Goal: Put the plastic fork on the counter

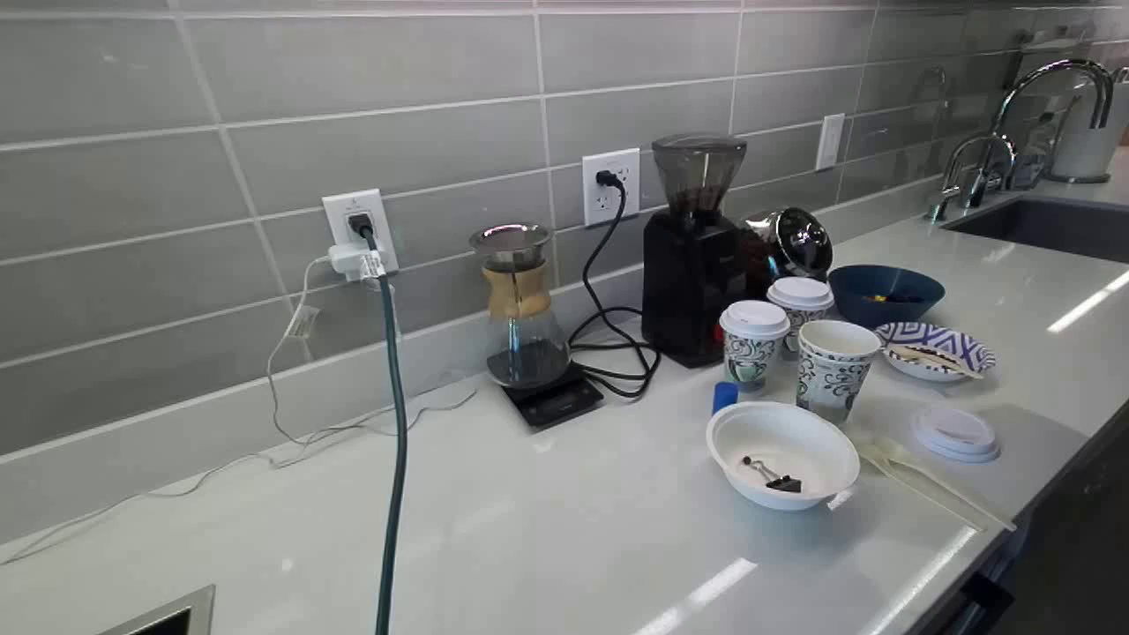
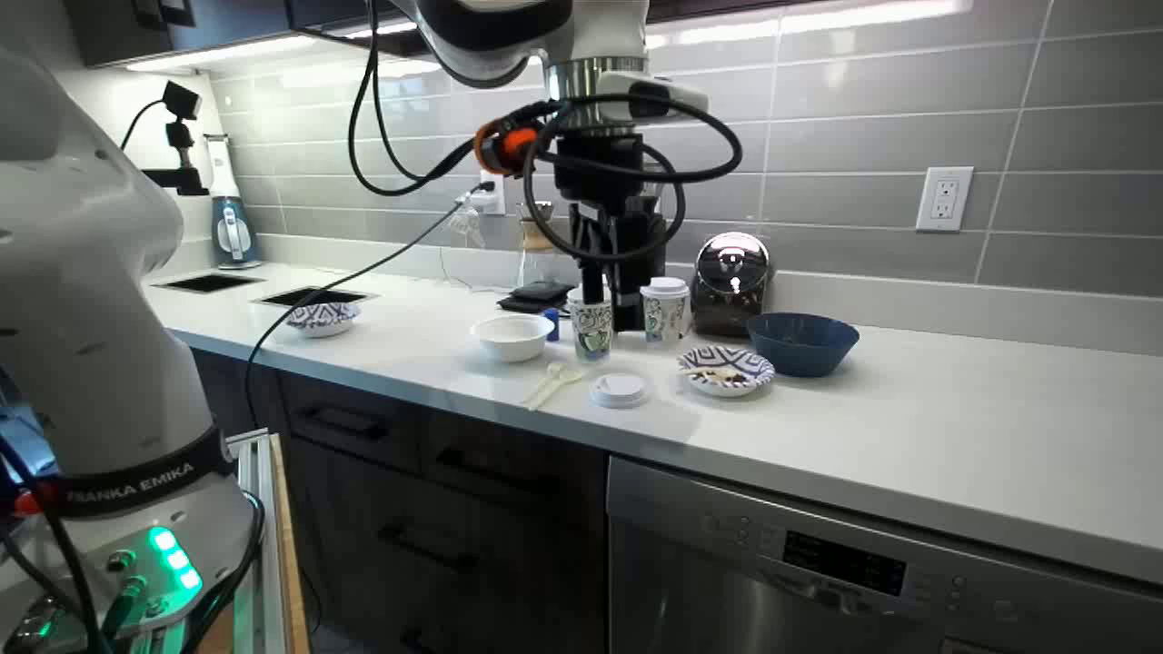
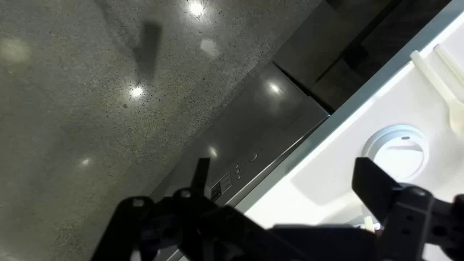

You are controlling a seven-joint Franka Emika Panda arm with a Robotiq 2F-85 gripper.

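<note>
Your pincer (image 3: 283, 167), jaws spread wide, hangs empty while what appears to be the plastic fork (image 1: 944, 360) lies in a patterned bowl (image 1: 957, 338) on the desk (image 2: 954, 427). Approach seems in hand; next calls for lowering and gripping.

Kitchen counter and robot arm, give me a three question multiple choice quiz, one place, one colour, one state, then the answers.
1. Where does the binder clip lie?
A) in the sink
B) in the white bowl
C) on the floor

2. What colour is the small cylinder near the paper cups?
A) blue
B) red
C) green

3. What state is the gripper in?
A) shut on a cup
B) shut on a spoon
C) open

1 B, the binder clip shows inside the bowl's rim.
2 A, it looks blue in both exterior views.
3 C, in the wrist view its fingers stand wide apart.
</note>
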